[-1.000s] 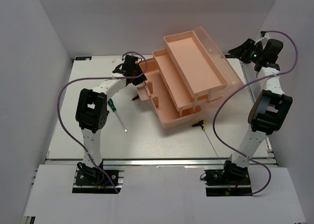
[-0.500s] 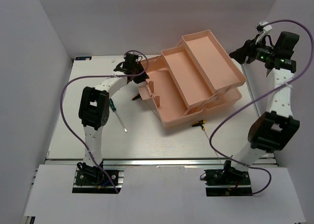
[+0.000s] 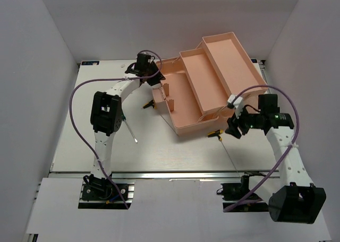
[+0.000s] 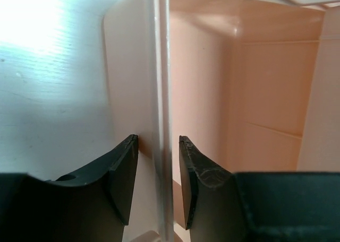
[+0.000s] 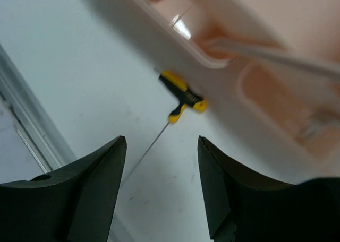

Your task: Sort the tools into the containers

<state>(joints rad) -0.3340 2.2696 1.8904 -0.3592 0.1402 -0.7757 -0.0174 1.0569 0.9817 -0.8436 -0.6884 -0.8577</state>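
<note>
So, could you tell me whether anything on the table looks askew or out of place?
The salmon-pink toolbox sits skewed to the table edges, the left gripper straddling its wall. A T-handle key lies against its near side, and a screwdriver lies loose, unsorted.

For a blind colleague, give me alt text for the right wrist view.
The open right gripper hovers over a yellow-black T-handle key lying on the white table beside the pink toolbox.

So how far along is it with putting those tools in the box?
Barely started. The pink toolbox is opened out, its trays looking empty. The left gripper straddles its wall; the right gripper hangs open over a yellow-handled key. A green screwdriver waits on the table.
</note>
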